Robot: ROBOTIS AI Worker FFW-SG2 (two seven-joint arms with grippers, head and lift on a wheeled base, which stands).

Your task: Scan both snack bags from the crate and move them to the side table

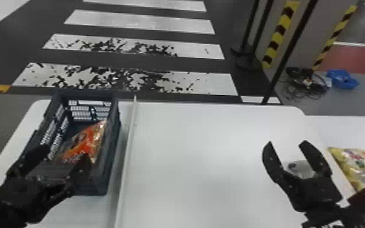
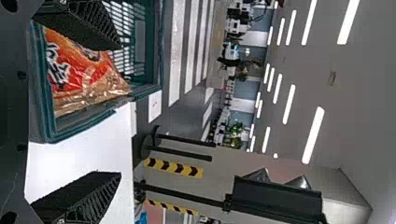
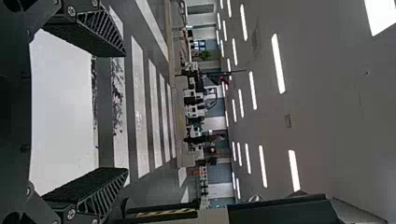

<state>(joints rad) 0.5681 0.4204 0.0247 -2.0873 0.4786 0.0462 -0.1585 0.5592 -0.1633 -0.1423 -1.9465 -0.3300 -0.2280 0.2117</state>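
Observation:
My left gripper (image 1: 62,154) is at the near end of the dark crate (image 1: 112,151), open with nothing between its fingers. Inside the crate, an orange-red snack bag (image 1: 85,141) leans by the right wall, just beyond that gripper. In the left wrist view the left gripper (image 2: 116,112) has its fingers wide apart, the orange bag (image 2: 84,70) close by one of them. On the right, my right gripper (image 1: 286,144) is open over the white table; it shows open also in the right wrist view (image 3: 126,112). A yellow snack bag (image 1: 357,165) lies on the side table (image 1: 351,130) to its right.
A small grey-and-clear object (image 1: 300,168) shows between the right gripper's fingers, apparently on the table. A thin raised white strip (image 1: 125,157) runs along the table (image 1: 197,151) beside the crate. Black posts and striped pillar edges stand behind on the floor.

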